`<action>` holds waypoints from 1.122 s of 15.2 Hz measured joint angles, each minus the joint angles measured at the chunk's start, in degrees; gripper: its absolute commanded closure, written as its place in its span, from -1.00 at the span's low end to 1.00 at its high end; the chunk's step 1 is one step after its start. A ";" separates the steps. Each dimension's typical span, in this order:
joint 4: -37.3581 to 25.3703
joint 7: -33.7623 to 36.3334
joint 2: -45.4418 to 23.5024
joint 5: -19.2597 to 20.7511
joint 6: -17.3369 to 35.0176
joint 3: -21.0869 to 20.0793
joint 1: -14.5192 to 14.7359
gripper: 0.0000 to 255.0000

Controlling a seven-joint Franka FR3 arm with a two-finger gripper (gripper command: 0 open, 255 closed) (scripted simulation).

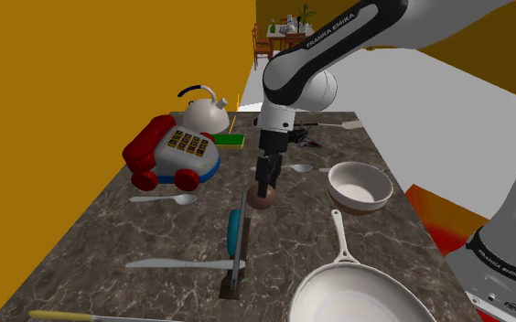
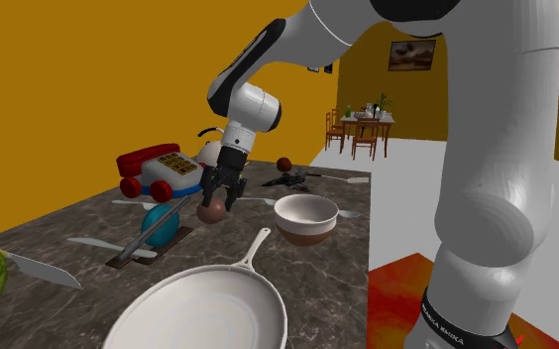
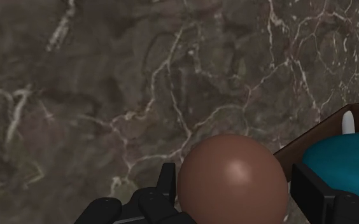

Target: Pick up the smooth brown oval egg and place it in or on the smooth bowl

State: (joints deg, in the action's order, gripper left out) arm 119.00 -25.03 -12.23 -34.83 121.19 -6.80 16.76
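- I'm seeing the gripper [image 1: 264, 186] clamped on the brown egg [image 1: 263, 199]. In the wrist view a black finger [image 3: 164, 188] is pressing against each side of it.
- The egg is sitting at, or just over, the marble countertop [image 1: 110, 233]; I cannot tell if it is touching.
- In the wrist view the egg [image 3: 231, 178] is looking almost round, so I'm not calling its long axis or which end is pointing down.
- The bowl [image 1: 380, 183] is standing upright near the egg, apart from it, towards the shoulder view's right, its inside showing white.
- The second exterior view is giving me the bowl's brown outer wall [image 2: 305, 234].
- The wrist view is showing a teal object [image 3: 337, 159] just beside the egg.
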 measured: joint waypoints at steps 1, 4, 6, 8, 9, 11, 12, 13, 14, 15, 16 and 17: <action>0.01 0.00 0.01 0.00 0.00 0.00 0.00 1.00; 0.00 0.00 0.00 -0.01 0.01 -0.01 0.01 1.00; 0.02 0.13 0.23 0.06 -0.22 0.01 0.00 1.00; -0.57 0.86 0.82 0.38 -1.25 0.04 0.00 1.00; -0.70 1.21 1.27 0.51 -1.75 0.05 0.01 1.00; -0.96 1.72 2.12 0.78 -2.77 0.14 -0.09 1.00; -1.36 2.13 2.49 0.97 -3.46 0.19 -0.13 1.00; -1.46 2.37 3.04 1.12 -4.09 0.26 -0.22 1.00; -1.79 2.79 3.45 1.28 -4.73 0.28 -0.23 1.00; -2.10 3.11 3.78 1.43 -5.31 0.32 -0.26 1.00; -2.46 3.57 4.20 1.57 -5.95 0.32 -0.25 1.00; -2.53 3.83 4.72 1.67 -6.50 0.35 -0.30 1.00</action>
State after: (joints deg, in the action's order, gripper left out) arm 116.47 -21.20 -7.51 -33.16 114.68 -6.44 16.46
